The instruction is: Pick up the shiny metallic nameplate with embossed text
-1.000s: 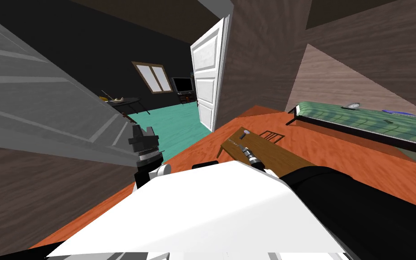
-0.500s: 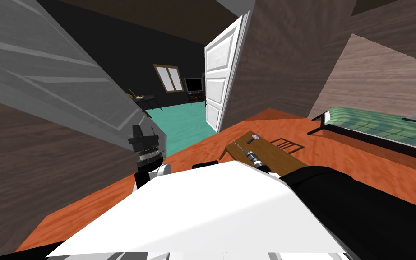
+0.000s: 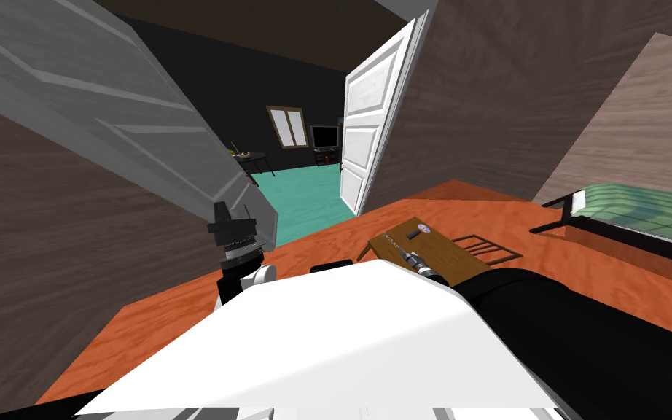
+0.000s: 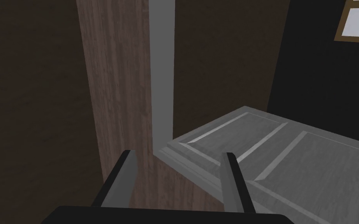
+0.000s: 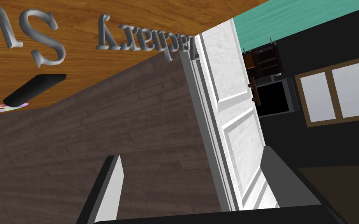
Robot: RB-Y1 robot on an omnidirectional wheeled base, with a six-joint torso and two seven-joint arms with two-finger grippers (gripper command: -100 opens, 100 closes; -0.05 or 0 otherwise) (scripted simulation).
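Right wrist view, raised silvery-lettered nameplate point(image 5: 44, 33) on wood-grain table point(image 5: 136, 15), both arms' jaws parted, empty

left gripper point(image 4: 176, 175) raised at my left side, jaws apart, empty. right gripper point(image 5: 194, 182) stretched forward and low, jaws apart, empty.

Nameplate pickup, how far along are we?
Done: the right gripper is out over the small wooden table. In hand: it is open and empty, with the nameplate of raised silver letters lying ahead of it, untouched. Left: close in, grip, lift. The left gripper, open, points at a grey door.
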